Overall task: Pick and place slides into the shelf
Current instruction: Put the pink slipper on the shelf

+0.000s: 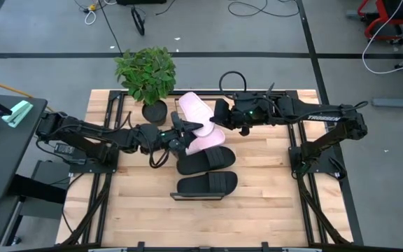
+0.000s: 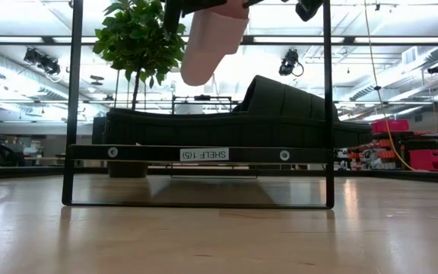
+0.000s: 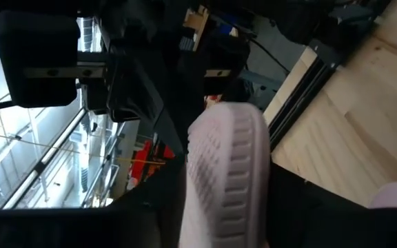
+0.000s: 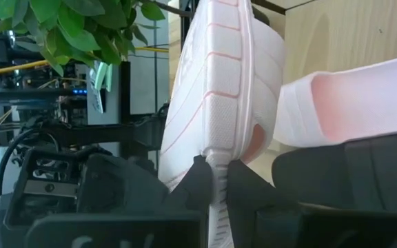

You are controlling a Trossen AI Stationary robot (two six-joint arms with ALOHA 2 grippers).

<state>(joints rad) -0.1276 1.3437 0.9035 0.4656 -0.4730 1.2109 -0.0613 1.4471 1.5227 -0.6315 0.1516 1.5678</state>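
A pale pink slide (image 1: 193, 108) is held in the air by my right gripper; in the low view it hangs tilted (image 2: 211, 42). My right gripper (image 1: 215, 117) is shut on its side. My left gripper (image 1: 187, 130) is at its near end, with the ridged sole (image 3: 226, 172) right before its camera. The second pink slide (image 1: 205, 142) lies on the table, leaning onto a black slide (image 1: 207, 159). Another black slide (image 1: 207, 185) lies nearer. The shelf's black frame (image 2: 196, 154) stands across the low view. My left gripper is closing on the lifted slide's near end (image 3: 212, 231); the place of contact lies below the picture's edge. It comes level from the table's left. My right gripper pinches the thin side edge of the sole (image 4: 216, 157) between its two fingers (image 4: 197, 180), slanting down from the table's right. The slide is lifted clear and is held sloping.
A potted plant (image 1: 145, 70) stands at the table's far left, close behind the lifted slide. Black metal frames run along the table's left and right sides (image 1: 296, 150). Bare wood lies at the near side (image 1: 208, 224).
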